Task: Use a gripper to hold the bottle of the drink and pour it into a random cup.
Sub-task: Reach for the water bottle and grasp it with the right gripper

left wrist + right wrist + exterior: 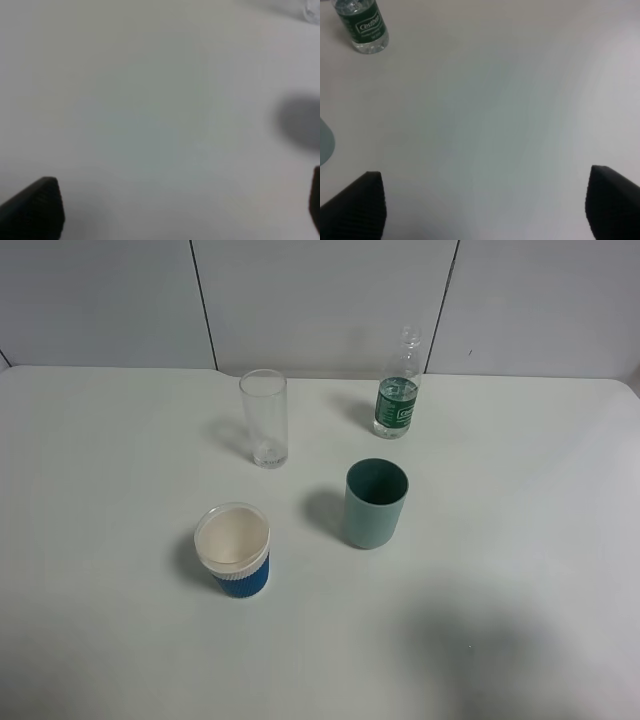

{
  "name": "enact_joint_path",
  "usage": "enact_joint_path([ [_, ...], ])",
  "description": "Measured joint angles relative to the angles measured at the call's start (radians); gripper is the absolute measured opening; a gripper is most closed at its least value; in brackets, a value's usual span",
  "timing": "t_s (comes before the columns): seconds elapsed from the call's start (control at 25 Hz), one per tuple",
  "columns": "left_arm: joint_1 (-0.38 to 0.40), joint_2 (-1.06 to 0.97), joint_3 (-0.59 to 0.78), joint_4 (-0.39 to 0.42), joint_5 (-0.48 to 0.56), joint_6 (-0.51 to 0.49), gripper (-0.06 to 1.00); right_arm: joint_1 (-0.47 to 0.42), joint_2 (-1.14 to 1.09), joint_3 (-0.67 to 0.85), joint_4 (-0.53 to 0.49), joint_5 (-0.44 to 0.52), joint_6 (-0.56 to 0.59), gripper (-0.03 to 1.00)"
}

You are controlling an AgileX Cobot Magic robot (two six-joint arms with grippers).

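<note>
A small clear bottle of the drink with a green label (pixel 397 400) stands upright at the back of the white table; it also shows in the right wrist view (pixel 362 27). A tall clear glass cup (pixel 264 418) stands to its left. Neither gripper shows in the exterior high view. My right gripper (pixel 485 205) is open and empty over bare table, well away from the bottle. My left gripper (pixel 180 210) is open and empty over bare table, its black fingertips (pixel 35 207) wide apart.
A teal opaque cup (pixel 375 503) stands mid-table, its edge in the right wrist view (pixel 325 142). A blue ribbed cup with a white rim (pixel 233 549) stands front left. A white tiled wall (pixel 320 300) rises behind the table's back edge.
</note>
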Motion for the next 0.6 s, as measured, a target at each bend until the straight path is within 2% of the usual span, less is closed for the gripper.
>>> enact_joint_path([
  [0.6,0.0,0.0,0.0,0.0,0.0,0.0,0.99,0.0,0.0,0.0,0.007,0.0,0.0,0.79],
])
